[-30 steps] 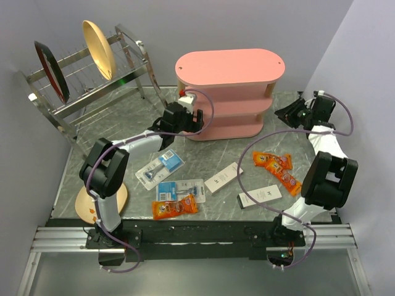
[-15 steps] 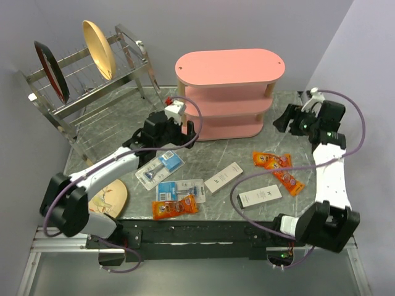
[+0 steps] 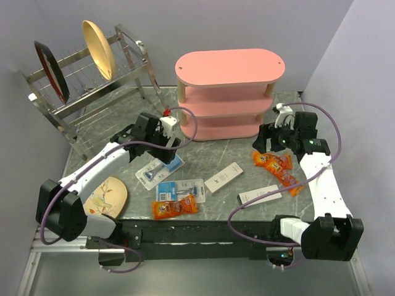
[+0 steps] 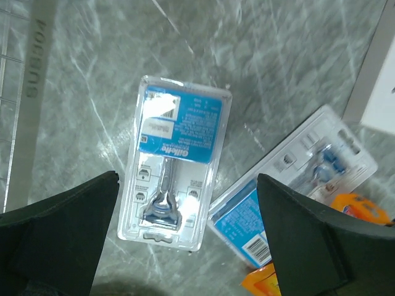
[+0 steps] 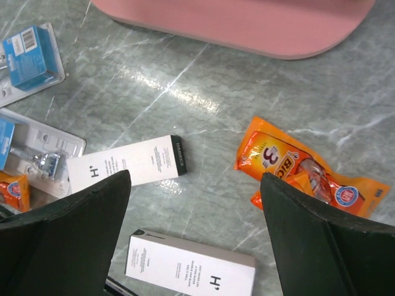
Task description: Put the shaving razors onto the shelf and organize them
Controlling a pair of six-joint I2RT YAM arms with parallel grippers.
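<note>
- While both shaving razors lie flat on the desk (image 3: pixel 210 151), we have nothing on the shelf (image 3: pixel 229 92) yet.
- Top view: left gripper (image 3: pixel 164 147) hangs over the upper razor pack (image 3: pixel 162 168), jaws apart, empty. The lower razor pack (image 3: pixel 180 188) lies just beside it, next to an orange packet (image 3: pixel 176 208).
- Top view: right gripper (image 3: pixel 265 139) is near the shelf's bottom board, also apart and empty, well away from both packs.
- Left wrist: upper pack sits centred between the fingers (image 4: pixel 62 234). Its corner meets the lower pack's; we cannot tell if they overlap.
- Risk: the pack is thin, slick and flat on the desk, so fingertips could skate over the blister. Closing near that shared corner could drag the second pack too.
- Right wrist: fingers (image 5: pixel 327 246) frame a white box (image 5: pixel 126 168) and another orange packet (image 5: pixel 296 169). Razors show only at the left edge.
- Risk: closing there grabs the wrong item.
- Risk: the shelf tiers look tight, so a tilted pack could catch a board edge or a post.
</note>
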